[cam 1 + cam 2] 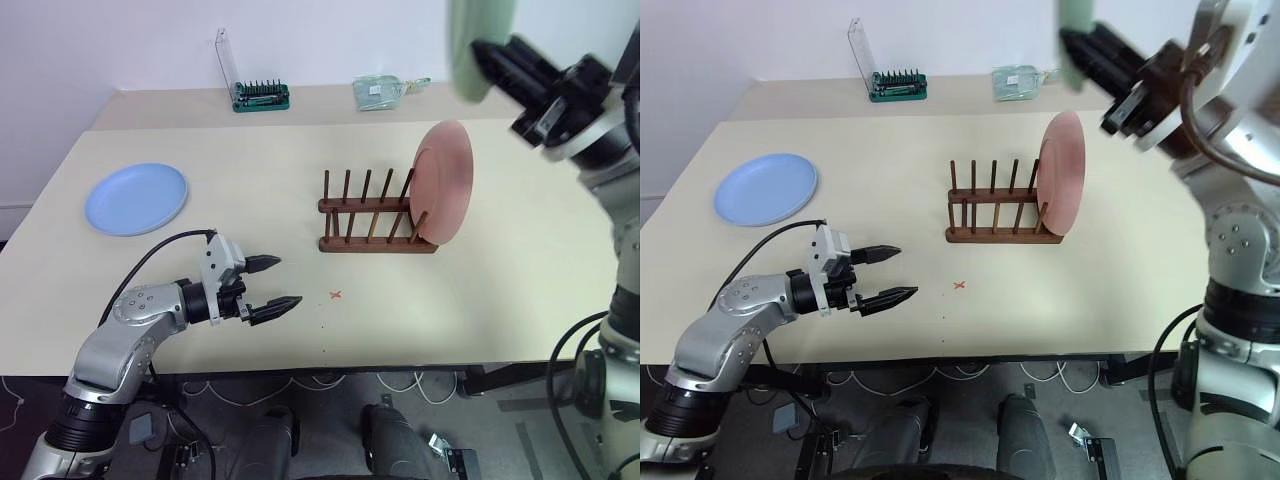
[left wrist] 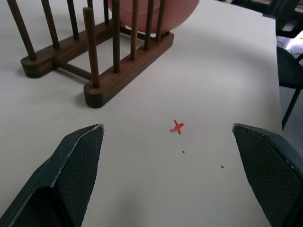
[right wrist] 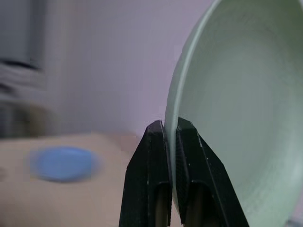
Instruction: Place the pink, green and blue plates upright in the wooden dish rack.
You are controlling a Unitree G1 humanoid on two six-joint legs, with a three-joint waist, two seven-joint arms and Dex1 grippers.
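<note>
- The green plate (image 3: pixel 236 118) is pale mint and matte, held on edge high above the far right of the tabletop (image 1: pixel 250 150), its rim pinched between the black fingers of the right pincer (image 3: pixel 169 130).
- The pink plate (image 1: pixel 446 180) is salmon and round, standing upright in the right-hand end slot of the wooden dish rack (image 1: pixel 372 215); the slots to its left between the thin dark pegs are free.
- The blue plate (image 1: pixel 135 198) lies flat near the tabletop's left edge, well apart from the rack.
- The left pincer (image 1: pixel 268 283) hangs low over the near tabletop with its fingers spread wide, holding nothing, just left of a small red cross mark (image 1: pixel 336 295).
- The tabletop is pale beige and matte, set against a white wall.
- At the far edge stand a green screwdriver bit set (image 1: pixel 260 96) with its clear lid up and a small clear packet (image 1: pixel 380 91).
</note>
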